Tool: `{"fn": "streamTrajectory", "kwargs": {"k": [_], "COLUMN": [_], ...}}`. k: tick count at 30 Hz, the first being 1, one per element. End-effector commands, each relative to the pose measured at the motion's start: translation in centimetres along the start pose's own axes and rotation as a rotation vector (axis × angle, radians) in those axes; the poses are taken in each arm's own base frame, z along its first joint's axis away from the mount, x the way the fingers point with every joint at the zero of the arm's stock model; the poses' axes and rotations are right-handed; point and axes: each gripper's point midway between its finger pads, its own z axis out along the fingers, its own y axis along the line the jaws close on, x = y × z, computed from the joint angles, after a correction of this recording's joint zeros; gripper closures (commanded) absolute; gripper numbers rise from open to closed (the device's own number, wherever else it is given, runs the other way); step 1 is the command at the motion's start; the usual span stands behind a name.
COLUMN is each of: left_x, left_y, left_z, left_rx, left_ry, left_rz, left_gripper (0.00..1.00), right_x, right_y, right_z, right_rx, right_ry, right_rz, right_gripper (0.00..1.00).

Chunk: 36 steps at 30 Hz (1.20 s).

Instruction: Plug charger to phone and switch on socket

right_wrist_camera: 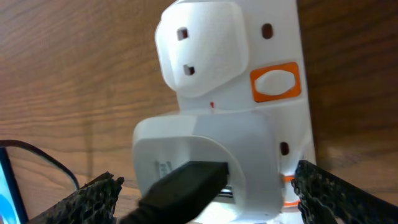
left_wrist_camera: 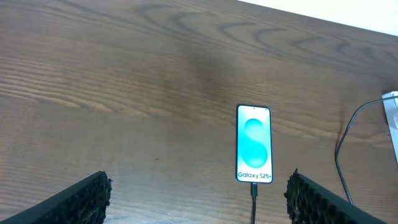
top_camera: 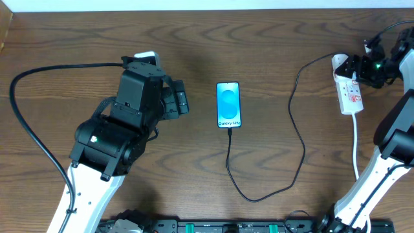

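So the phone [top_camera: 228, 105] — a small flat rectangular smartphone with a bright cyan screen and dark edges — is lying face up mid-way across the dark wood-grain table [top_camera: 77, 39]. The charger [top_camera: 301, 136], a long thin black cable, already looks seated in its bottom edge. From there it loops toward the front of the table and back up to the socket [top_camera: 349, 90], the narrow white plastic power strip off to the robot's right. That's probably why the left gripper [left_wrist_camera: 199, 180] just hangs near the phone with its fingers spread wide and nothing between them; its half looks done to me. The right gripper [right_wrist_camera: 206, 174] is right over the strip's far end, with its black padded fingers apart on either side of the chunky white plug adapter [right_wrist_camera: 205, 155] the cable runs out of, and as far as I can see it isn't squeezing it. My guess is it's lined up for the orange-framed rocker switch [right_wrist_camera: 277, 81] next to the adapter — can't tell whether that's flipped on. No boxes, trays or other containers anywhere, so nothing to report there.
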Motion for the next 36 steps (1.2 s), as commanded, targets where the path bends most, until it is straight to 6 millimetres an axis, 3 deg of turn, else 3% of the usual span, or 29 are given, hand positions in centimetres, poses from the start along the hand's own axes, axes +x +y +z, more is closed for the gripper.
{"fn": "streamTrajectory", "kwargs": {"k": [1, 5, 17, 24, 36], "left_x": [-0.3, -0.3, -0.3, -0.3, -0.3], "left_y": [0.4, 0.4, 0.4, 0.4, 0.4], "left_z": [0.0, 0.0, 0.0, 0.0, 0.0], "left_rx": [-0.02, -0.02, -0.02, -0.02, -0.02], "left_ry": [-0.008, -0.008, -0.008, -0.008, -0.008], "left_rz": [0.008, 0.008, 0.008, 0.008, 0.008], "left_gripper": [0.1, 0.1, 0.1, 0.1, 0.1], "right_x": [2.4, 2.5, 3.4, 2.2, 1.3], "right_y": [3.8, 5.0, 5.1, 1.4, 0.3], "right_z": [2.9, 2.8, 2.6, 3.1, 2.4], "right_rx": [-0.134, -0.201, -0.2, 0.003, 0.068], "right_ry": [0.099, 0.101, 0.135, 0.094, 0.078], "right_rz": [0.043, 0.054, 0.076, 0.015, -0.035], "right_gripper": [0.11, 0.12, 0.13, 0.13, 0.11]}}
